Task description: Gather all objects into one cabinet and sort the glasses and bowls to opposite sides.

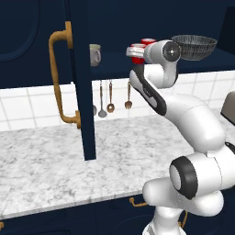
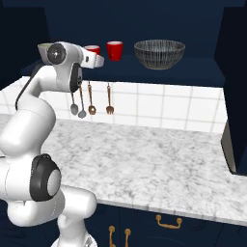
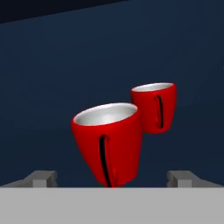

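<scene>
The gripper [image 3: 112, 177] is held spread wide at the nearer red cup [image 3: 109, 142] on the cabinet shelf [image 2: 193, 65], apparently for repositioning away from the bowl [image 2: 159, 53]

Materials and finishes: open cabinet shelf and counter

Two small glossy red cups, near [image 3: 109, 142] and far [image 3: 155, 107], with pale satin interiors; dull grey-beige cup [image 1: 95, 54], matt; wide dark grey bowl [image 2: 159, 53], fine criss-cross mesh texture with a pale rim; dark navy cabinet door [image 1: 82, 78], smooth matt paint, with a long curved brass handle [image 1: 59, 78], satin metal; white-grey marbled stone counter [image 2: 144, 159], polished; white tile backsplash [image 2: 159, 108], glossy; hanging metal utensils [image 2: 91, 103], partly coppery.
</scene>
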